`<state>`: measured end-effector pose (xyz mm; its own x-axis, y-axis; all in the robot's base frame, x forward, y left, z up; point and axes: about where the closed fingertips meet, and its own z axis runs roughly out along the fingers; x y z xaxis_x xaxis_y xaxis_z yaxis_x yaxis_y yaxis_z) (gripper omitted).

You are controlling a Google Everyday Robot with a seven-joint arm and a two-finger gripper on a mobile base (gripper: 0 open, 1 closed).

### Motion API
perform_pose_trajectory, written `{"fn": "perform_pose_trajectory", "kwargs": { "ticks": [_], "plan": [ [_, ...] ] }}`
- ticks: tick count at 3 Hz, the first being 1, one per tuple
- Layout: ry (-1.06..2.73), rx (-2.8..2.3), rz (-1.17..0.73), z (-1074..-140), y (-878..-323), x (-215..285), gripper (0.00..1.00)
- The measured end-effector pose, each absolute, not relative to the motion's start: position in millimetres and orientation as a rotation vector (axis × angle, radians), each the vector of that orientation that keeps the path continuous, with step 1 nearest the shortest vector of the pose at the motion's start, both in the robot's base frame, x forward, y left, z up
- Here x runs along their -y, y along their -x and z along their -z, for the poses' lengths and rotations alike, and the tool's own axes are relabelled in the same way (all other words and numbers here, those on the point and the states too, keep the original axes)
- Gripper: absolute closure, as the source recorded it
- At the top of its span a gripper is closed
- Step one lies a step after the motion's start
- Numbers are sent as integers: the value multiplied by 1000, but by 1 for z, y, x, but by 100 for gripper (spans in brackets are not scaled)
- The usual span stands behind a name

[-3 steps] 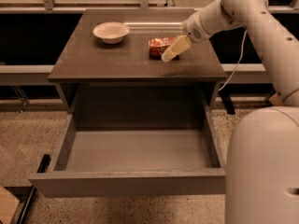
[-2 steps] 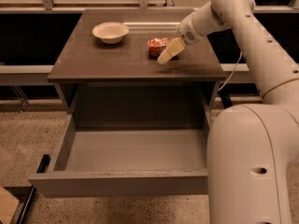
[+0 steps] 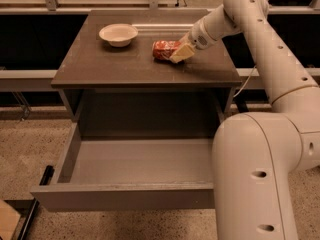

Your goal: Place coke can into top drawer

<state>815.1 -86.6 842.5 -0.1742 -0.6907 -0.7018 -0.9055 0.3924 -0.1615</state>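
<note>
The coke can (image 3: 164, 49) lies on its side on the dark cabinet top, right of centre. My gripper (image 3: 181, 53) is down at the can's right end, touching or almost touching it, with the white arm reaching in from the upper right. The top drawer (image 3: 125, 196) is pulled wide open below the cabinet top, and its smooth grey inside (image 3: 140, 161) holds nothing.
A white bowl (image 3: 118, 34) stands on the cabinet top (image 3: 100, 66) at the back left, apart from the can. My own arm and base (image 3: 255, 174) fill the right foreground and cover the drawer's right end. A speckled floor surrounds the cabinet.
My arm and base now cover more of the right side and the drawer's right end. The gripper has stayed at the can, which has moved slightly to the left.
</note>
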Motion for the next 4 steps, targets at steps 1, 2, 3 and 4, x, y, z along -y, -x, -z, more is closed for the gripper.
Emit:
{"fn": "perform_pose_trajectory", "kwargs": {
  "ticks": [1, 2, 3, 4],
  "plan": [
    [1377, -1916, -371, -857, -808, 94, 73],
    [1416, -1894, -358, -881, -785, 100, 97],
    [1503, -1851, -343, -911, -734, 110, 100],
    [1564, -1753, -271, -960, -670, 111, 100]
  ]
}}
